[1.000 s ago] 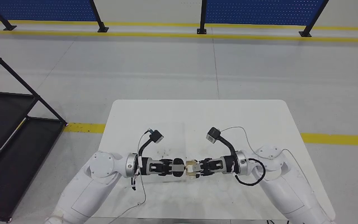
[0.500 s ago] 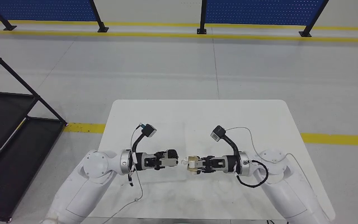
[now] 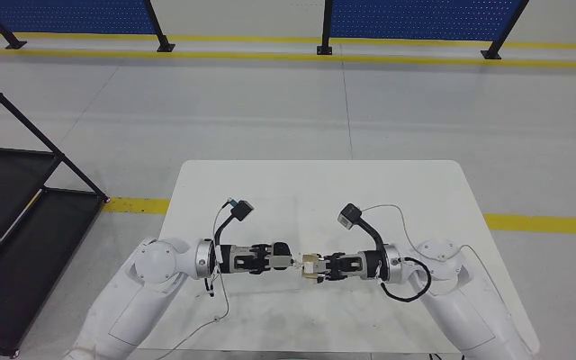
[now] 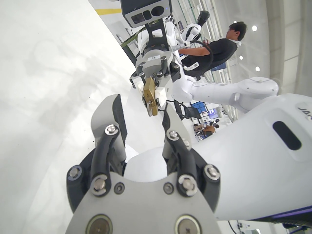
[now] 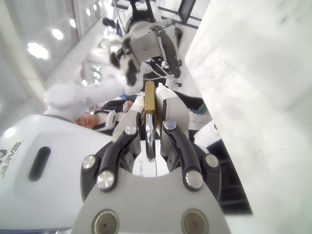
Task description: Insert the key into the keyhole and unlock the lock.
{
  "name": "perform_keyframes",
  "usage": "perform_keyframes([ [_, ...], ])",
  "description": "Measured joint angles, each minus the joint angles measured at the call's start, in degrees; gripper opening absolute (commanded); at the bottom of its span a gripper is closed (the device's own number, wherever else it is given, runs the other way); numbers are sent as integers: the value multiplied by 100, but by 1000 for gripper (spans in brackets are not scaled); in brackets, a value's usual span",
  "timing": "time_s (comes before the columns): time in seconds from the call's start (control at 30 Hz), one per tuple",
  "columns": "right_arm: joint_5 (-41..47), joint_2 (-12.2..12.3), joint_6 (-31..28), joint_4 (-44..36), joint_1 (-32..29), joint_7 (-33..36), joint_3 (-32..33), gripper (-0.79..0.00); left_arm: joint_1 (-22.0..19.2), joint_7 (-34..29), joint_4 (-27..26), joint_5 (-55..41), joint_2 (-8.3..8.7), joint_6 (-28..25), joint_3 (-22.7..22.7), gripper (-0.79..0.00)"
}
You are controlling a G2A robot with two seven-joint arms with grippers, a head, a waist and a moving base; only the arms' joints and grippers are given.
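A brass padlock [image 3: 309, 265] is held above the white table, near its front middle, with my right gripper [image 3: 317, 265] shut on its body. In the right wrist view the brass body [image 5: 149, 98] sits between the white pads and the steel shackle [image 5: 149, 142] points back toward the wrist. A silver key [image 4: 151, 108] sticks out of the lock's far end [image 4: 149, 90]. My left gripper [image 4: 142, 116] faces that end, open, with the key just beyond its fingertips and not touched. From above, the left gripper [image 3: 286, 261] stands a small gap left of the lock.
Both arms lie low over the front half of the white table [image 3: 405, 198], tips meeting in the middle. A black rack [image 3: 36, 207] stands on the floor off the table's left side. Blue barriers [image 3: 414, 18] line the far floor.
One second ago the left gripper was up against the lock. It then drew back to the left, and has now come back toward the key. The right gripper has held the lock nearly still.
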Motion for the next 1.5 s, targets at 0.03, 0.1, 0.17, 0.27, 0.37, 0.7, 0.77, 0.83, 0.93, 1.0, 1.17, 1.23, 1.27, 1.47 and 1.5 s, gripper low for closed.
perform_keyframes([
  [0.03, 0, -1, 1, 5, 9, -7, -7, -785, -6, -11, 8, -19, 1, -3, 11, -551],
  [0.1, 0, -2, 2, 13, 20, -28, -17, -785, -17, -40, 18, -67, 2, -3, 36, -536],
  [0.17, -4, -3, 4, 23, 34, -46, -32, -785, -35, -82, 33, -136, 2, -7, 69, -539],
  [0.27, 8, -6, 8, 41, 52, -58, -58, -785, -61, -115, 53, -175, 2, -18, 112, -542],
  [0.37, 19, -9, 4, 70, 70, -69, -80, -785, -81, -127, 73, -203, 3, -33, 144, -554],
  [0.7, 63, -15, -17, 125, 100, -122, -128, -785, -129, -60, 116, -97, 6, -53, 247, -785],
  [0.77, 60, -16, -16, 137, 110, -120, -148, -785, -148, -52, 136, -99, 4, -50, 283, -785],
  [0.83, 57, -18, -11, 145, 121, -117, -166, -785, -170, -49, 152, -101, 2, -48, 317, -785],
  [0.93, 59, -20, -10, 158, 134, -118, -180, -785, -197, -41, 168, -85, 2, -66, 341, -785],
  [1.0, 67, -20, -4, 169, 137, -131, -184, -785, -207, -10, 169, -39, 4, -108, 339, -785],
  [1.17, 114, -22, 19, 189, 142, -182, -191, -785, -183, 117, 127, 177, 12, -281, 329, -785],
  [1.23, 133, -24, 22, 195, 146, -206, -193, -785, -163, 183, 103, 259, 15, -350, 323, -785],
  [1.27, 139, -24, 24, 197, 147, -213, -194, -785, -154, 215, 94, 287, 16, -384, 319, -785],
  [1.47, 171, -26, 55, 205, 148, -261, -201, -785, -87, 452, 29, 522, 24, -688, 276, -785],
  [1.5, 174, -26, 62, 205, 147, -272, -201, -785, -73, 507, 12, 593, 25, -744, 263, -785],
])
